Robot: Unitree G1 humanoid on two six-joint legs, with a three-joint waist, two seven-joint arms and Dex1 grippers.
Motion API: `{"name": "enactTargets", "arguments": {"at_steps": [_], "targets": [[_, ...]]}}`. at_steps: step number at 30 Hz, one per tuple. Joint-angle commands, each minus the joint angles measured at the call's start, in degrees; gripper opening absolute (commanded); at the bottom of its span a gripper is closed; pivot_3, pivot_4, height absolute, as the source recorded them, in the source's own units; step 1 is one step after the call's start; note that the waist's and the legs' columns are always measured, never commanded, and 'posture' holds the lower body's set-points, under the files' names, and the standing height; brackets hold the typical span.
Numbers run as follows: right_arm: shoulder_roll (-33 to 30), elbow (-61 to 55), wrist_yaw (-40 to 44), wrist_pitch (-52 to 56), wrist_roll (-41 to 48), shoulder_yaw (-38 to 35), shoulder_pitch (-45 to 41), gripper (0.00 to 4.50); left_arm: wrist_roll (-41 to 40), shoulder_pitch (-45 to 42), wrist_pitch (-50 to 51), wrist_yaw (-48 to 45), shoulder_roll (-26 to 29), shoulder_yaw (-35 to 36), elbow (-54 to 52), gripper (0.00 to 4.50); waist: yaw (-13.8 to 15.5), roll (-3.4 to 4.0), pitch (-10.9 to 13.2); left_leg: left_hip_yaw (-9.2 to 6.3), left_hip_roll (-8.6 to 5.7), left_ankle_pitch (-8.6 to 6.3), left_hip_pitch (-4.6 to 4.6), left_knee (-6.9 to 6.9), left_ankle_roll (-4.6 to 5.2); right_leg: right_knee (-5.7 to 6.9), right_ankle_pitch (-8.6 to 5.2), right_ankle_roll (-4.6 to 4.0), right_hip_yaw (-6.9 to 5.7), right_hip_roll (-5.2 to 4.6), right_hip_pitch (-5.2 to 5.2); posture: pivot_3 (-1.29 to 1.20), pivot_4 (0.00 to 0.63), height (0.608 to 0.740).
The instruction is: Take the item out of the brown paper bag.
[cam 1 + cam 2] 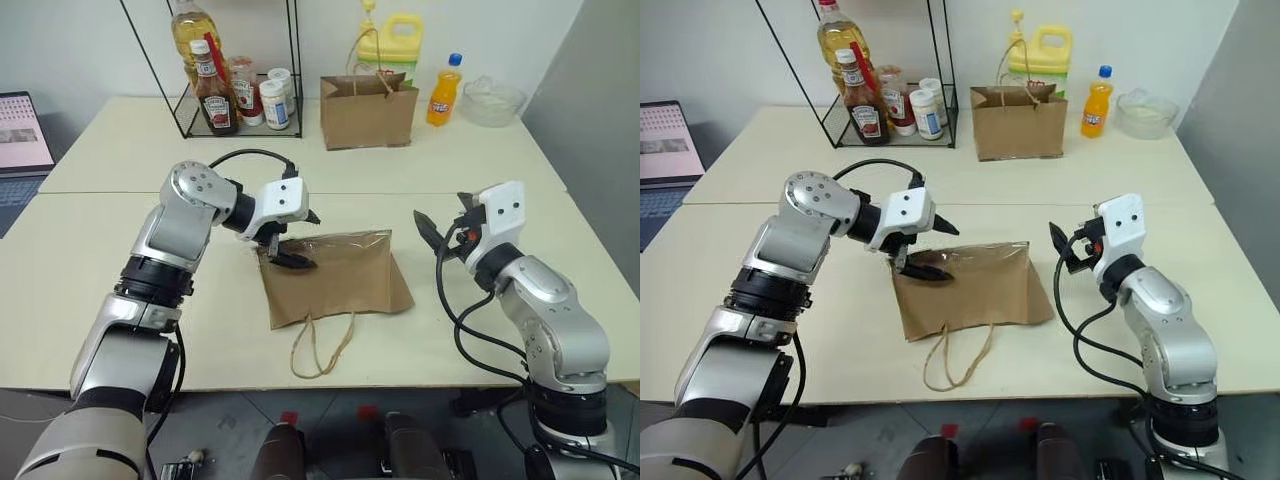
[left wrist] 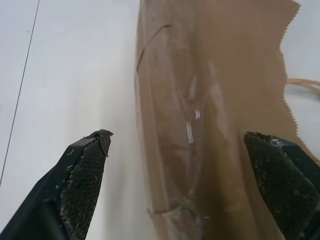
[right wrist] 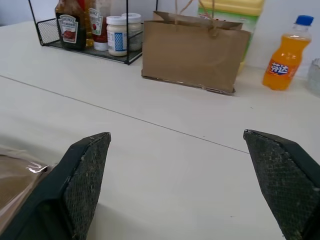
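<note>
- Pale worktop (image 1: 120, 290), front half: creased brown paper bag (image 1: 340, 285) lying flat, handles toward front edge.
- Light, floppy paper; best pinched at the mouth rim.
- Left end effector (image 1: 285, 250) spread wide over bag's back-left corner; right end effector (image 1: 440, 235) spread, empty.

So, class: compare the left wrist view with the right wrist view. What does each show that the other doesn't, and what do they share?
Left wrist only: the flat brown paper bag seen close, its serrated edge and a tan handle.
Right wrist only: the upright brown bag, orange soda bottle, wire rack with ketchup.
Both: an open claw's two black fingers over the pale table.
</note>
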Motion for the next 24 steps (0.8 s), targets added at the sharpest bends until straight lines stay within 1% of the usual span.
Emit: {"name": "enactTargets", "arguments": {"at_steps": [1,4,6,9,12,14,17,19,24], "targets": [[-1.7,-2.1,2.0,-1.7,1.2,-0.2,0.9,4.46,-3.1,-0.4,1.7,0.5,2.0,1.9,-6.6,4.50,0.0,0.00,0.0,0.00,0.00,0.00,0.00,0.00,0.00,-0.01,0.00,0.00,0.01,0.00,0.00,0.00,0.150,0.740],[-4.0,-3.4,5.3,-1.7,2.8,-0.4,2.7,4.46,-6.9,-0.8,-2.7,-0.5,4.0,4.5,-8.6,4.50,0.0,0.00,0.0,0.00,0.00,0.00,0.02,0.00,0.00,-0.01,0.00,0.00,0.03,0.01,0.00,0.00,0.150,0.740],[-6.1,-4.8,8.6,-1.5,4.9,0.0,4.8,4.46,-9.0,0.7,-6.8,-2.8,6.3,5.0,-10.2,4.50,0.0,0.01,0.0,0.00,0.04,0.00,0.03,0.00,0.01,-0.01,-0.01,-0.02,0.04,0.06,0.00,0.00,0.150,0.740],[-9.5,-7.2,14.0,-0.6,8.6,0.8,7.7,4.46,-12.2,5.0,-13.0,-6.8,9.8,4.5,-13.1,4.50,-0.2,0.01,0.0,0.02,0.03,-0.01,0.07,-0.02,0.01,0.00,-0.04,-0.07,0.10,0.07,0.00,0.00,0.150,0.740],[-13.3,-8.5,18.4,-0.2,10.4,2.2,9.7,4.46,-14.0,9.9,-18.8,-8.2,12.3,2.9,-15.0,4.50,-0.2,0.01,0.0,0.05,0.06,-0.01,0.13,-0.01,0.01,0.04,-0.04,-0.07,0.17,0.11,0.02,0.00,0.150,0.740],[-15.4,-7.9,20.1,-1.3,9.8,3.5,10.4,4.46,-12.8,12.2,-23.8,-7.9,11.5,2.0,-14.5,4.50,0.0,0.01,0.0,0.05,0.08,-0.01,0.14,0.01,0.01,0.04,-0.04,-0.07,0.17,0.14,0.04,0.00,0.150,0.740],[-16.0,-7.1,20.2,-2.0,9.4,4.0,10.5,4.46,-11.8,14.4,-28.8,-6.3,9.3,0.4,-13.9,4.50,0.3,-0.01,0.0,0.05,0.07,-0.01,0.12,0.05,0.01,0.02,-0.04,-0.07,0.18,0.14,0.07,0.00,0.150,0.740],[-16.4,-7.2,20.4,-2.0,9.7,3.7,10.9,4.46,-10.9,15.6,-30.9,-4.5,7.4,-0.7,-13.7,4.50,0.3,-0.02,0.0,0.05,0.04,-0.01,0.08,0.06,0.01,-0.01,-0.04,-0.07,0.23,0.14,0.08,0.00,0.150,0.740],[-17.7,-8.3,21.1,-1.8,9.9,3.5,12.7,4.46,-8.2,17.4,-37.1,-2.7,5.1,-3.9,-11.5,4.50,0.2,-0.01,0.0,0.05,0.04,-0.01,0.11,0.05,0.02,-0.03,-0.04,-0.07,0.34,0.21,0.08,0.00,0.150,0.740]]}}
